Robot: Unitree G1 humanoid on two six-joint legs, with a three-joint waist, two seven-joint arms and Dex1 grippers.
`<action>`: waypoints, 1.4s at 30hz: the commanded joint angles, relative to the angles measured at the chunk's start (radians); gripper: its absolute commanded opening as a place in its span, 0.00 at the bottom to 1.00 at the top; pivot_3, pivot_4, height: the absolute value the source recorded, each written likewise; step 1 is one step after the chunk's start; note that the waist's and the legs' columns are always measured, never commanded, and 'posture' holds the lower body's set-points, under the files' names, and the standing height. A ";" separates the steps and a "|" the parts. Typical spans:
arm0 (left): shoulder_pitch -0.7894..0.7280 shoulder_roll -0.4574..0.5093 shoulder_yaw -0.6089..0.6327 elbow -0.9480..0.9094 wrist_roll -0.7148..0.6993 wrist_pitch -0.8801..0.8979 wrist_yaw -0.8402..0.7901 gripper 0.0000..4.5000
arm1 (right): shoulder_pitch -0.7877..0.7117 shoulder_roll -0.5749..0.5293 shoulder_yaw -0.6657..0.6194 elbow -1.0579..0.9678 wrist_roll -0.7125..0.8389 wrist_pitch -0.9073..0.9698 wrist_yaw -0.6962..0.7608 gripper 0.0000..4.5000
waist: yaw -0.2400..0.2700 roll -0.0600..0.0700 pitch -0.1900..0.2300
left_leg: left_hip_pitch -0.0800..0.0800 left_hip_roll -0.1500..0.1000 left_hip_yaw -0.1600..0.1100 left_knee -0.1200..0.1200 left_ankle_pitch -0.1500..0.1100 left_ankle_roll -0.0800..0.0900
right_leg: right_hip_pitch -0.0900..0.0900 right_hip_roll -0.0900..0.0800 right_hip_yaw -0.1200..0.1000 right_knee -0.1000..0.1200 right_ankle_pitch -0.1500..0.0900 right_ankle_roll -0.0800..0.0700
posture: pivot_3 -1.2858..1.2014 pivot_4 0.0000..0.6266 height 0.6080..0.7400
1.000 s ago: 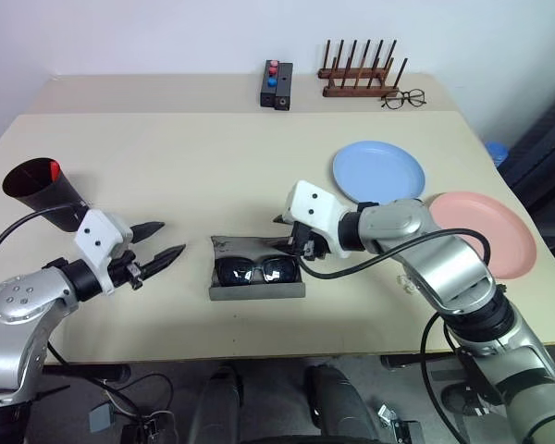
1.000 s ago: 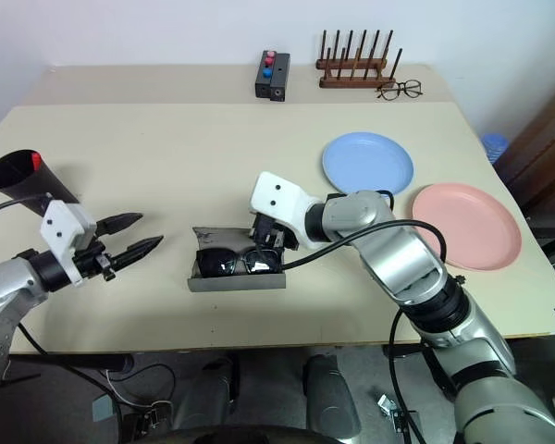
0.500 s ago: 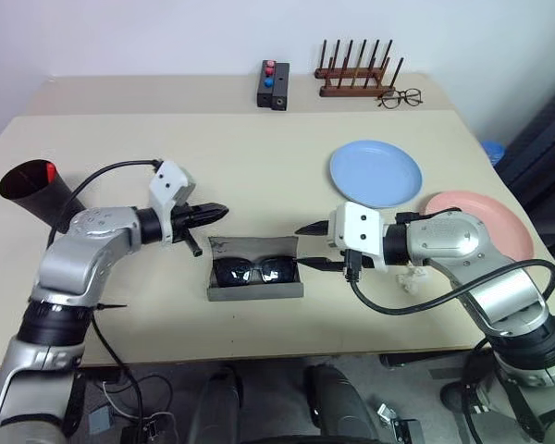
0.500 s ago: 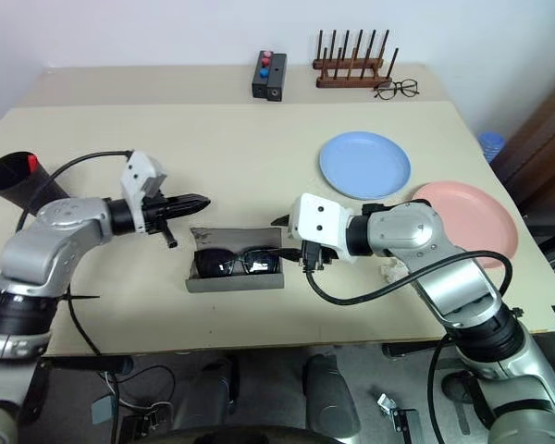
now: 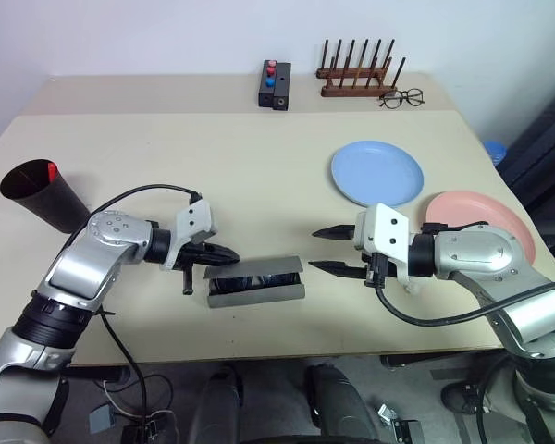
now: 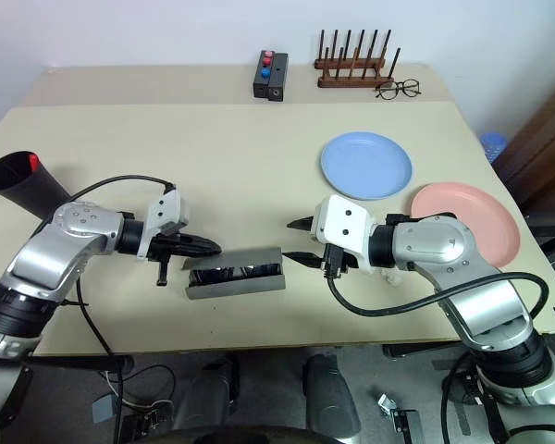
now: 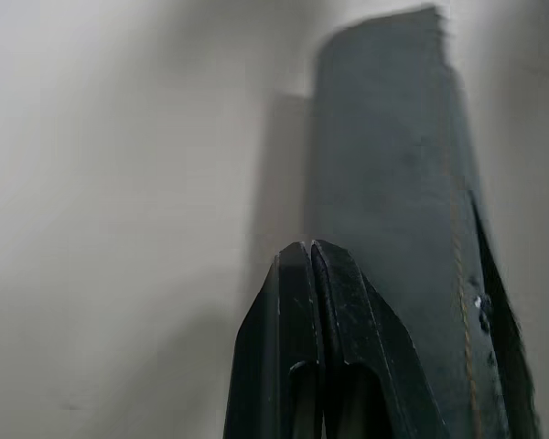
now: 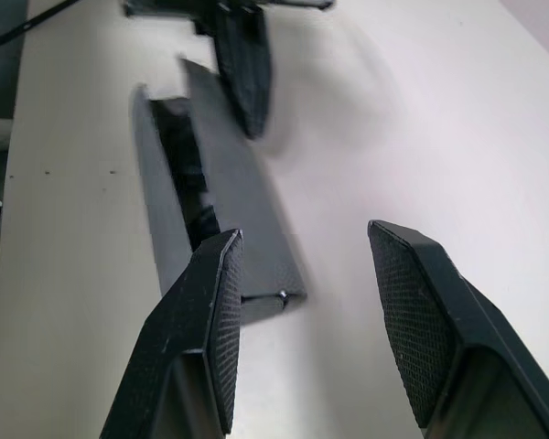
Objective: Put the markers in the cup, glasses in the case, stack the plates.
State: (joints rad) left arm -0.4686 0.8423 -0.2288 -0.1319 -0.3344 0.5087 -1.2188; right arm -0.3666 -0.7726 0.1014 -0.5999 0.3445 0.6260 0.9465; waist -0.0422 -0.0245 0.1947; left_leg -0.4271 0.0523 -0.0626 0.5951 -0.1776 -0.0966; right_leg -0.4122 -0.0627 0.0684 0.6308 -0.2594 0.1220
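A: How far is the task?

B: The glasses (image 6: 233,273) lie inside the grey case (image 5: 255,282) at the front middle of the worktop (image 5: 213,166); the lid is half down, not yet shut. The cup (image 5: 37,192) at the left edge shows something red inside, perhaps a marker. The blue plate (image 5: 377,172) and the pink plate (image 5: 486,222) lie side by side, unstacked.

A: How does the case lie?

B: Its long axis runs left to right along the front edge.

A: And the tools?

B: The left tool (image 5: 224,252) is fully closed and empty, tip at the lid's left end. The right tool (image 5: 328,251) is half open, empty, just right of the case.
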 commanded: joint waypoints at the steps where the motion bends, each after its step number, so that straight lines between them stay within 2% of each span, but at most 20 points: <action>1: 0.057 0.026 0.015 -0.080 0.012 -0.023 -0.002 0.01 | 0.016 -0.003 -0.033 0.013 0.015 -0.024 -0.008 0.49 | 0.000 0.000 0.000 | 0.000 0.000 0.000 0.000 0.000 0.000 | 0.000 0.000 0.000 0.000 0.000 0.000 | 0.52 0.24 0.99; 6: 0.129 0.018 0.041 -0.112 0.038 -0.059 0.053 0.01 | 0.035 0.001 -0.019 0.070 0.003 -0.058 -0.005 0.49 | 0.000 0.000 0.000 | 0.000 0.000 0.000 0.001 0.000 0.000 | 0.001 0.000 0.000 0.000 0.000 0.000 | 0.52 0.24 0.99; 12: 0.140 -0.037 0.104 -0.125 0.020 -0.069 0.139 0.01 | 0.031 0.008 -0.003 0.121 -0.013 -0.094 -0.005 0.49 | 0.001 0.000 0.000 | 0.000 0.000 0.000 0.001 0.000 0.000 | 0.001 0.000 0.000 0.000 0.000 0.000 | 0.52 0.24 0.99; 20: 0.140 -0.043 0.137 -0.194 -0.034 -0.056 0.133 0.01 | 0.031 0.023 0.006 0.148 -0.032 -0.122 -0.028 0.49 | 0.001 0.000 0.000 | 0.000 0.000 0.000 0.001 0.000 0.000 | 0.001 0.000 0.000 0.000 0.000 0.000 | 0.52 0.24 0.99; 24: 0.125 -0.084 0.216 -0.135 -0.053 -0.078 0.207 0.01 | -0.090 0.060 -0.005 0.281 -0.094 -0.053 -0.135 0.49 | -0.003 0.000 0.000 | 0.001 0.000 0.000 0.002 0.000 0.000 | 0.001 0.000 0.000 0.001 0.000 0.000 | 0.52 0.24 0.99; 27: 0.137 -0.133 0.284 -0.098 -0.049 -0.123 0.280 0.00 | -0.166 0.041 0.036 0.424 -0.234 -0.054 -0.230 0.67 | 0.000 0.000 0.000 | 0.001 0.000 0.000 0.003 0.000 0.000 | 0.001 0.000 0.000 0.001 0.001 -0.001 | 0.52 0.24 0.99; 30: 0.186 -0.196 0.339 -0.139 -0.087 -0.151 0.333 0.00 | -0.207 0.010 0.106 0.580 -0.400 -0.151 -0.303 0.99 | 0.006 0.000 0.000 | 0.000 0.000 0.000 0.001 0.000 0.000 | 0.001 0.000 0.000 0.000 0.000 0.000 | 0.52 0.24 0.99; 39: 0.273 -0.292 0.314 -0.329 -0.154 -0.091 0.425 0.00 | -0.282 0.031 0.187 0.848 -0.588 -0.369 -0.353 0.99 | -0.001 0.001 0.000 | 0.002 0.000 0.000 0.002 0.000 0.001 | 0.003 0.000 0.000 0.001 0.001 0.000 | 0.52 0.24 0.99; 42: 0.295 -0.314 0.307 -0.378 -0.166 -0.073 0.460 0.00 | -0.297 0.046 0.196 0.913 -0.628 -0.429 -0.374 0.80 | -0.002 0.001 0.000 | 0.002 -0.001 0.000 0.003 0.000 0.001 | 0.003 0.000 0.001 0.001 0.001 0.000 | 0.52 0.24 0.99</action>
State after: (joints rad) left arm -0.1795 0.5296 0.0773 -0.4614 -0.4798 0.4301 -0.7770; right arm -0.6447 -0.7260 0.3007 0.3008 -0.2576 0.2358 0.5916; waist -0.0438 -0.0237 0.1949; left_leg -0.4249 0.0517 -0.0623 0.5977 -0.1779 -0.0956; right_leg -0.4088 -0.0626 0.0691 0.6315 -0.2585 0.1223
